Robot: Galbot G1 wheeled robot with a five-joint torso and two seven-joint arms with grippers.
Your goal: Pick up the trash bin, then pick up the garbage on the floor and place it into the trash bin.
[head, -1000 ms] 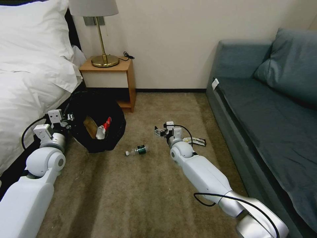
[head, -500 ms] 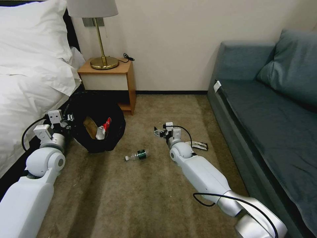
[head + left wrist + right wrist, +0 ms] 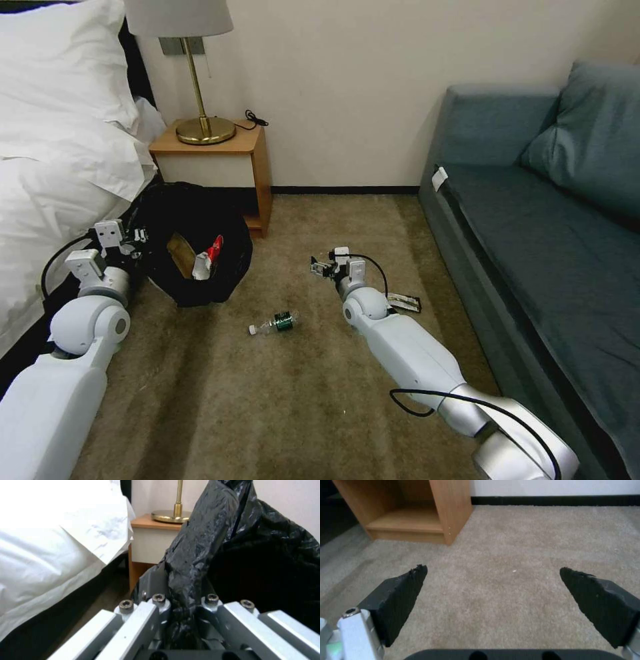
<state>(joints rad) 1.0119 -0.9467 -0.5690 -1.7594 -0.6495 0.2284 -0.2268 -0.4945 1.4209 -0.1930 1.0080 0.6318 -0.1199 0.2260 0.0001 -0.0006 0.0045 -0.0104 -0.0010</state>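
Now two pieces lie in the trash bin (image 3: 193, 257), left gripper (image 3: 181, 607) clamped on; right gripper (image 3: 493, 580) apart.

Camera creep forward (scene stationary).

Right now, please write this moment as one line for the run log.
left gripper: shut on trash bin rim | right gripper: open, empty, above floor | bottle, wrapper: on floor

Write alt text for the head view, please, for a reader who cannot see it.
The left gripper holds the black-lined trash bin beside the bed; the open right gripper hovers over carpet. A bottle and wrapper lie on the floor.
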